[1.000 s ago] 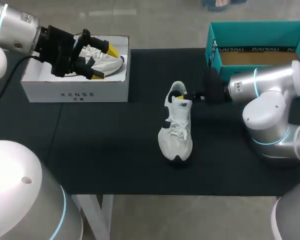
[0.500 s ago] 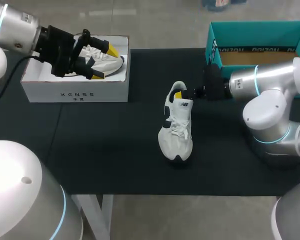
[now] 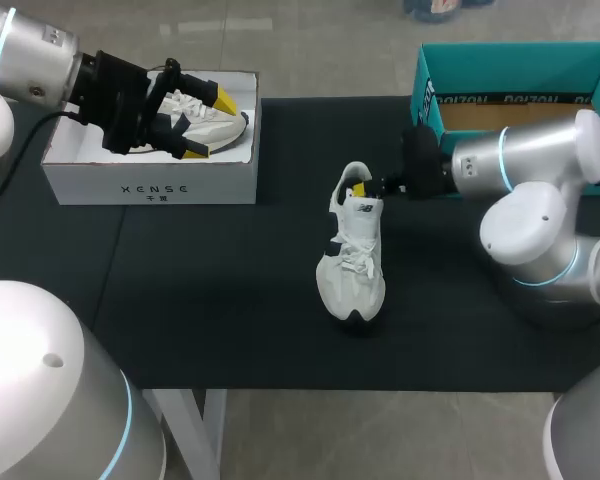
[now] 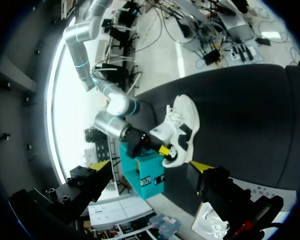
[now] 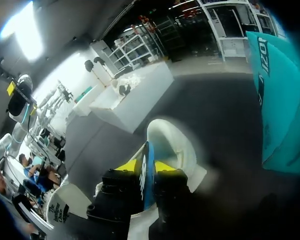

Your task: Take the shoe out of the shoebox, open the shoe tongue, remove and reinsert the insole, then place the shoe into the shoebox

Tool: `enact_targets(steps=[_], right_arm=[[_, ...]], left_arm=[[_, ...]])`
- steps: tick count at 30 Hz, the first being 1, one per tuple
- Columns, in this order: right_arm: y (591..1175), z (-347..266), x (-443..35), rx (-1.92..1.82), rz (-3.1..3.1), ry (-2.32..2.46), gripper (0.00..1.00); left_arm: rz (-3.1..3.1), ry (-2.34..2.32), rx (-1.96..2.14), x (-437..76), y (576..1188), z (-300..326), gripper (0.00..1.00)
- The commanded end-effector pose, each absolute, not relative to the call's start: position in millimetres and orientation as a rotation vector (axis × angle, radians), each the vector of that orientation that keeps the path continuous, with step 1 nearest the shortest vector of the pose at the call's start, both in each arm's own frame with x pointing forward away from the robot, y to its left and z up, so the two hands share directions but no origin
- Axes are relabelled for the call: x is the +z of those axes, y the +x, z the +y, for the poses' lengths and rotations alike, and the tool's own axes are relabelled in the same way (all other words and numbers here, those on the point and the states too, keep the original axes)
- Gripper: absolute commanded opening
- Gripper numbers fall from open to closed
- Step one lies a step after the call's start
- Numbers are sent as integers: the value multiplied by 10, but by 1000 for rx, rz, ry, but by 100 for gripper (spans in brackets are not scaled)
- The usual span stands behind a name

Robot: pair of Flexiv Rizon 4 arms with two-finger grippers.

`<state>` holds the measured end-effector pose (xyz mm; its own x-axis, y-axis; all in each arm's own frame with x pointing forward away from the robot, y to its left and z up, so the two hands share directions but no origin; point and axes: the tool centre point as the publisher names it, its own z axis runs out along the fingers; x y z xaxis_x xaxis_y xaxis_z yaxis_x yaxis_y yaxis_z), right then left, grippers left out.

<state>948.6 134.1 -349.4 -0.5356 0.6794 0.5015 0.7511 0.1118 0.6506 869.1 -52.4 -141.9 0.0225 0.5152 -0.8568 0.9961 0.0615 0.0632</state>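
Note:
A white shoe [image 3: 352, 255] lies on the black mat [image 3: 230, 300], toe toward the front. My right gripper [image 3: 364, 189] is at the shoe's heel opening, behind the raised tongue [image 3: 366, 208]. In the right wrist view that gripper [image 5: 146, 168] is shut on a thin blue-edged insole [image 5: 146, 149], with the white heel collar [image 5: 172, 145] just ahead. My left gripper [image 3: 208, 123] hangs open over the white shoebox [image 3: 150, 185], which holds a second white shoe [image 3: 230, 125]. The left wrist view shows its spread fingers [image 4: 97, 166] with nothing between them, and the shoe [image 4: 184, 125] far off.
An open teal shoebox [image 3: 520, 85] stands at the back right, close behind my right arm [image 3: 525, 160]. The mat's front edge runs near the shoe's toe. Bare mat lies between the white box and the shoe.
My right gripper opened, then closed again at the shoe's heel opening. Its wrist shifted slightly toward the back. The left arm kept still.

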Motion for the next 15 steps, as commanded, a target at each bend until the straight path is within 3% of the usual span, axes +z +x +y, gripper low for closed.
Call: enact_targets(steps=[1, 15], right_arm=[[9434, 1343, -3281, -1271, -2354, -1635, 0], [9529, 1457, -3535, -1198, -2351, -1617, 0]], left_arm=[[1593, 1551, -808, -1417, 8685, -531, 100], [1593, 1551, -808, -1417, 8685, -531, 100]])
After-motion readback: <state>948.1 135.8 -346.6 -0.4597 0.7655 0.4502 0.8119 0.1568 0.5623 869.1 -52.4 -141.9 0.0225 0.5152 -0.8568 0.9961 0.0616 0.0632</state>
